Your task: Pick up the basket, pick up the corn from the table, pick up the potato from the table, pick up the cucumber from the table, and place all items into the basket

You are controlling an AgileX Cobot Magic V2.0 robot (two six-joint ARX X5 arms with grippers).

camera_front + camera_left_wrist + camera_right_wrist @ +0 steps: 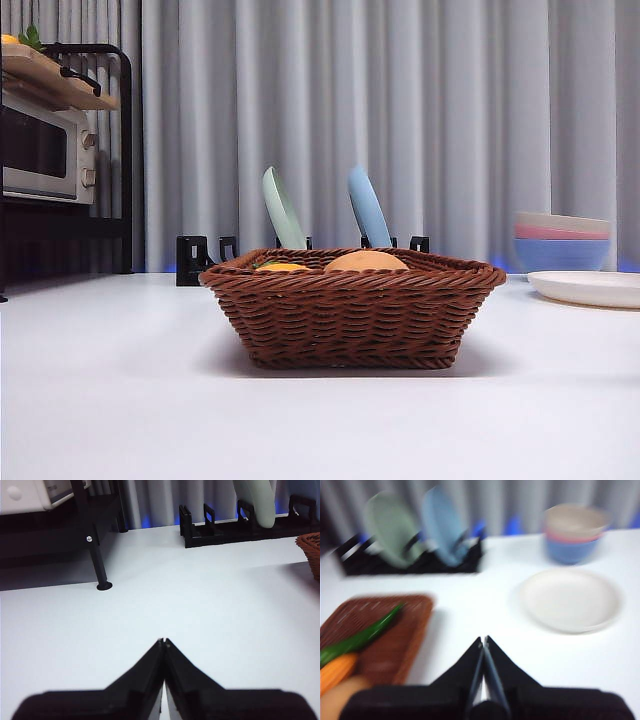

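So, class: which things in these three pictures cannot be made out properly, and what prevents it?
- Cucumber: front view, hidden by the basket wall.
- Corn, potato: front view, only tops show.
- Right wrist view: blurred; corn and potato cut off by the edge.
- Basket: left wrist view, only a corner shows.

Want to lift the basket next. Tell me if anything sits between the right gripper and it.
Nothing visible does. The right gripper hangs over bare table beside the basket, which holds the cucumber, corn and potato.
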